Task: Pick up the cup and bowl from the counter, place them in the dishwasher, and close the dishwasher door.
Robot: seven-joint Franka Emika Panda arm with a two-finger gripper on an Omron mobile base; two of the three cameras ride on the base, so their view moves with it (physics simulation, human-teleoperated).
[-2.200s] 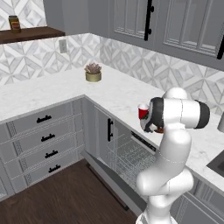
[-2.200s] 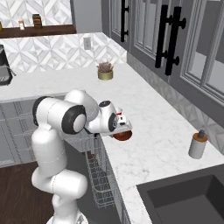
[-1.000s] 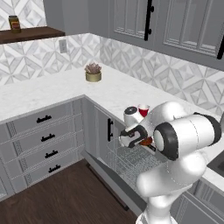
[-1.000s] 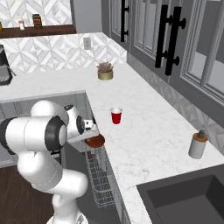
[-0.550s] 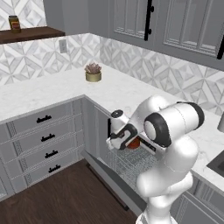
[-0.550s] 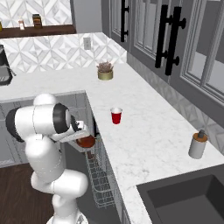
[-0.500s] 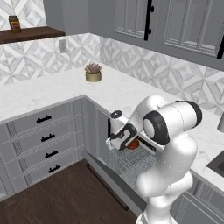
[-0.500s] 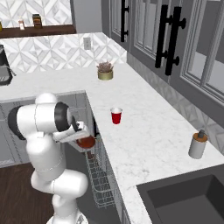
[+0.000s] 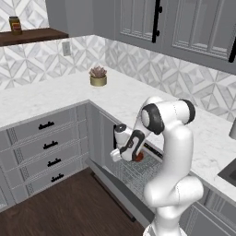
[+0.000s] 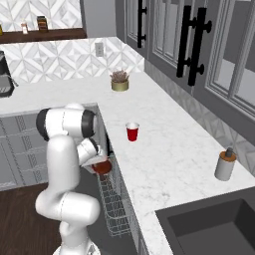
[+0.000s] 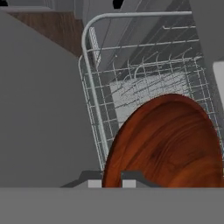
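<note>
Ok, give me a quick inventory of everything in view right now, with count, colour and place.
bowl: one, dark reddish-brown, held over the dishwasher rack
cup: one, red, upright on the counter
counter: one, white marble, L-shaped over grey cabinets
dishwasher: one, grey wire rack, under the counter
dishwasher door: one, grey, folded down open
plant pot: one, gold, at the counter corner
soap dispenser: one, grey, by the sink
sink: one, dark, set in the counter
jars: about three, on the wooden shelf
gripper: one, closed on the bowl's rim
</note>
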